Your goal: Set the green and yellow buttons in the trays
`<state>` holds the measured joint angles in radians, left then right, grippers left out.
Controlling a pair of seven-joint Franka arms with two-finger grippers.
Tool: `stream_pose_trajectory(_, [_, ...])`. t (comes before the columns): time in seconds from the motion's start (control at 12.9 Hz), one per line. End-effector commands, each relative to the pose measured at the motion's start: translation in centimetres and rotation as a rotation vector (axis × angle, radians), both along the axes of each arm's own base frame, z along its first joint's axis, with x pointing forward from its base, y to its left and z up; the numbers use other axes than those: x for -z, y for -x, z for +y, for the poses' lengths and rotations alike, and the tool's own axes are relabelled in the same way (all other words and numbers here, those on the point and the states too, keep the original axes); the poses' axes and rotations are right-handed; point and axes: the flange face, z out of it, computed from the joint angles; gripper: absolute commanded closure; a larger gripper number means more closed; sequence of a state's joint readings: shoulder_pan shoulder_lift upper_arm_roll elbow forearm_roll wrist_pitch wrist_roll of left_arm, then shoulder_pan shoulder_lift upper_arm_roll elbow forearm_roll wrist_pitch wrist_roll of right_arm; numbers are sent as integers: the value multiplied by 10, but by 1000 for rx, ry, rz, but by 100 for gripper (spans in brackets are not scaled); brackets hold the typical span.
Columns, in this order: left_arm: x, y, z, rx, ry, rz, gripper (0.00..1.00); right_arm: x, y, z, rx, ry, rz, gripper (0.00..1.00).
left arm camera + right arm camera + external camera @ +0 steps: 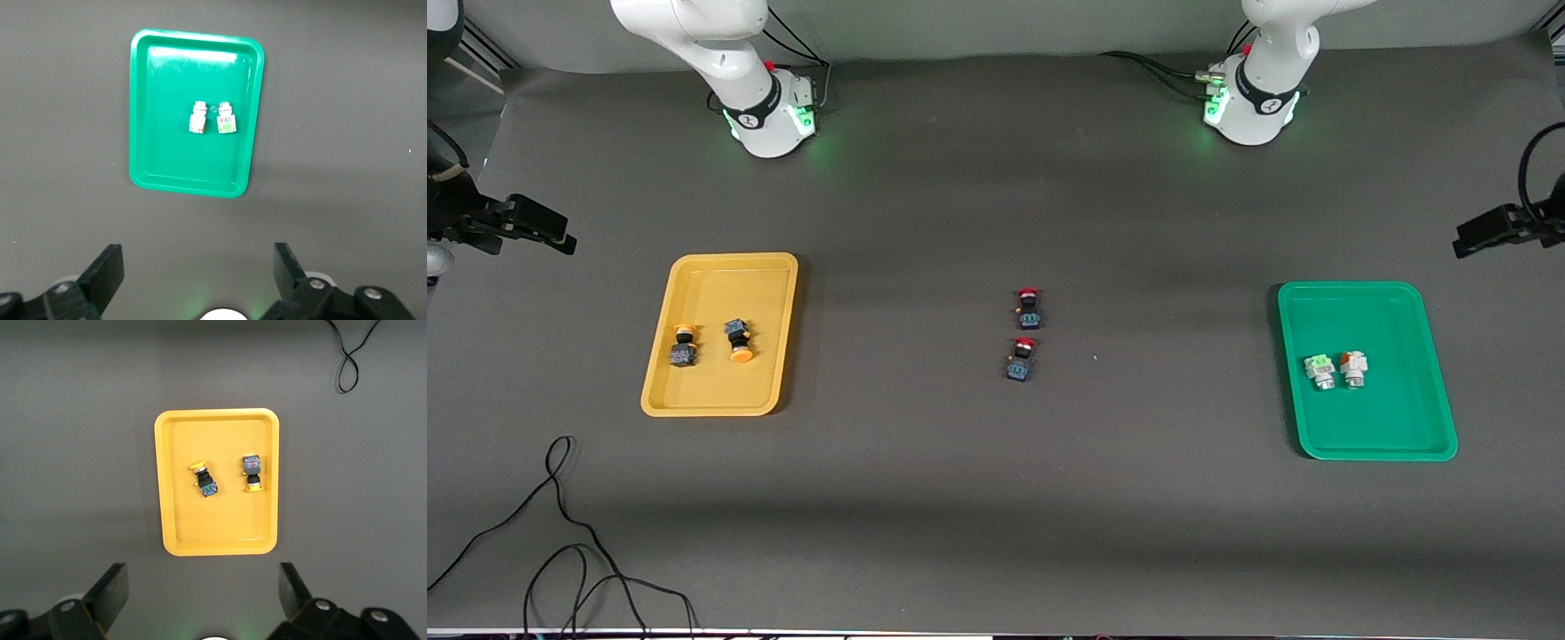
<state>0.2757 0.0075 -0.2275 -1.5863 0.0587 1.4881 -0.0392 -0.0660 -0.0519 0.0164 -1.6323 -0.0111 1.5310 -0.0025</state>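
The yellow tray (pixel 765 293) lies toward the right arm's end of the table and holds two yellow-capped buttons (pixel 684 347) (pixel 738 341). They also show in the right wrist view (pixel 204 481) (pixel 251 473), lying inside that tray (pixel 267 520). The green tray (pixel 1405 311) lies toward the left arm's end and holds the green-faced button (pixel 1319 369) and the orange-marked button (pixel 1353 366). Both show in the left wrist view (pixel 226 118) (pixel 197 117) in the tray (pixel 153 160). My left gripper (pixel 198 260) (pixel 1480 240) and right gripper (pixel 202 577) (pixel 551 233) are open, empty and raised high.
Two red-capped switches (pixel 1029 308) (pixel 1022 359) lie on the dark mat at the table's middle, one a little nearer the front camera than the other. A loose black cable (pixel 560 533) curls near the front edge at the right arm's end.
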Motion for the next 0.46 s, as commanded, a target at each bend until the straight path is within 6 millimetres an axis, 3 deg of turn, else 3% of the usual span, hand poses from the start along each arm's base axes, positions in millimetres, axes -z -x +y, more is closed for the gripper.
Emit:
stream_pose_trajectory(0.0, [0,10,-19,16,-5,-10,0,-6,3,2,16,10,-5,0])
stream_pose_trajectory(0.39, [0,1,1,-2,8,9,0,-7,3,1,14,9,-8,0])
